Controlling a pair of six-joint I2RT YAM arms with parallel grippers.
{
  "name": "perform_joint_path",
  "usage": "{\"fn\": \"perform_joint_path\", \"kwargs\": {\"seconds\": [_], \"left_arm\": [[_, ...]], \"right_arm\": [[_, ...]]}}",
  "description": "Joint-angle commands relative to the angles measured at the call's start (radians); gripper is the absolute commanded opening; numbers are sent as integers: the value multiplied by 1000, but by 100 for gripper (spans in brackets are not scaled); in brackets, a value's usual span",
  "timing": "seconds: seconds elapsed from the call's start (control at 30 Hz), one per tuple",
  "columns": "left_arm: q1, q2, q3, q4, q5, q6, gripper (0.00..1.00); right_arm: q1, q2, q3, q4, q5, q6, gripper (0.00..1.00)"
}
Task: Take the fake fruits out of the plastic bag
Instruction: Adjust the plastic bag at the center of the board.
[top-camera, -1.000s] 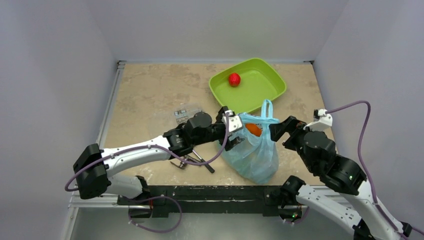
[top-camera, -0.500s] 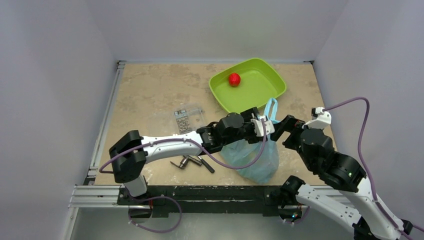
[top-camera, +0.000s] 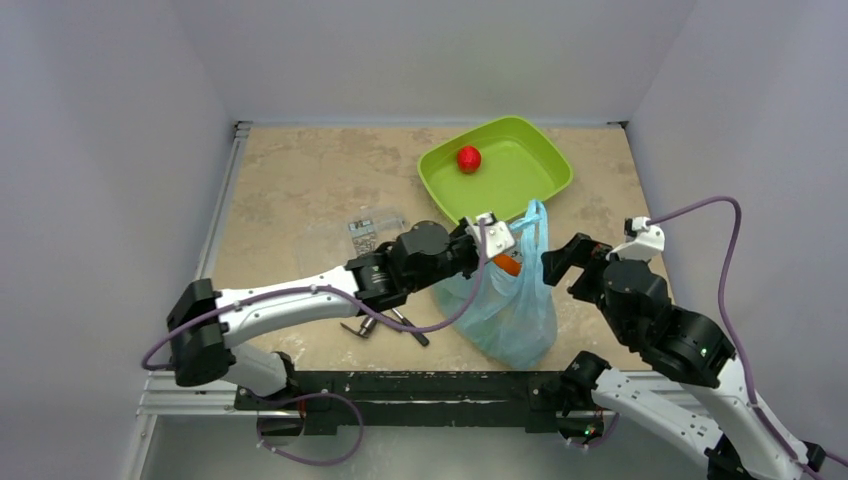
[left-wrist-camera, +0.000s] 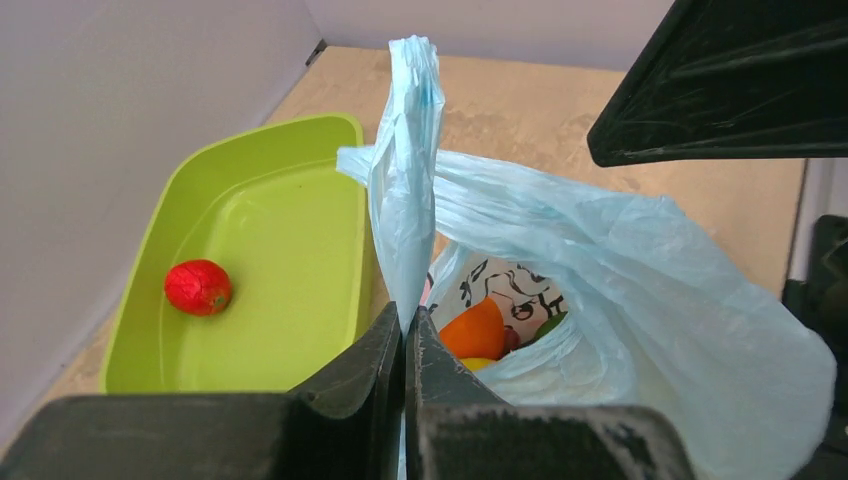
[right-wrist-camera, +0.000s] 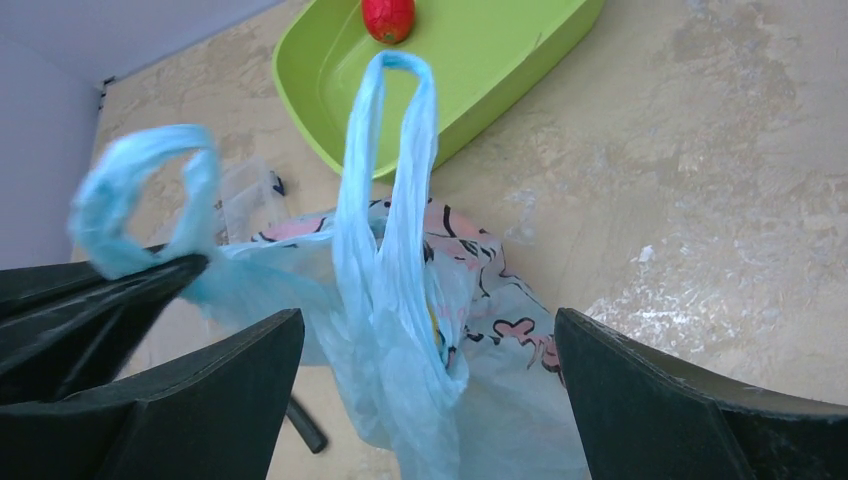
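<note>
Close to us, by the near edge of the worktop (top-camera: 300, 180), we see some grey metal tools (top-camera: 385, 322) lying just left of the plastic bag (top-camera: 510, 315). The bag sits puffed up between our two arms, on the right half of the worktop. Our left gripper (left-wrist-camera: 405, 318) is squeezed tight on one of the bag's loop handles and holds it up, so the mouth of the bag gapes. Inside we can see the fake fruits (left-wrist-camera: 478, 330): an orange piece, a bit of yellow under it, and something green beside it. Our right gripper (right-wrist-camera: 428, 318) is spread as wide as it goes and holds nothing. The other loop handle stands up between its fingers (right-wrist-camera: 200, 400), and we cannot tell if it touches them. A little farther back on the left lies a clear flat box of screws (top-camera: 368, 228). Farthest away sits a green tray (top-camera: 520, 180), just behind the plastic bag, with one red fruit (top-camera: 468, 158) in its back left part.
</note>
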Motion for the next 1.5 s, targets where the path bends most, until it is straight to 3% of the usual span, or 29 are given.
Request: {"fn": "perform_joint_path", "kwargs": {"seconds": [0.0,0.13,0.5,0.57,0.67,0.8,0.87,0.93,1.07,1.2,1.37,1.47], "left_arm": [[36,-146,-97,-10,101,-261,0],[45,-189,-174,59,194,-335,0],[61,-171,-131,-13,82,-413,0],[65,-186,-131,-23,20,-433,0],[73,-223,-142,-32,-128,-463,0],[72,-271,-144,-52,-241,-414,0],[73,-292,-137,-88,-307,-417,0],[72,-315,-142,-96,-368,-417,0],[66,-374,-200,-13,-419,-378,0],[52,-423,-255,71,-382,-338,0],[49,-425,-236,24,-325,-402,0],[49,-430,-218,-19,-284,-472,0]], "right_arm": [[1,22,-19,73,19,-7,94],[1,166,24,44,-2,1,92],[1,435,38,214,-84,-86,90],[1,455,30,166,-4,-17,79],[1,430,12,180,83,7,47],[-14,398,48,250,183,-90,27],[-73,428,85,330,133,-231,17],[-183,491,158,356,2,-327,0],[-260,605,315,325,-113,-451,0],[-265,647,431,275,-113,-495,0],[-268,628,376,195,-82,-436,11],[-268,608,342,75,-100,-333,34]]}}
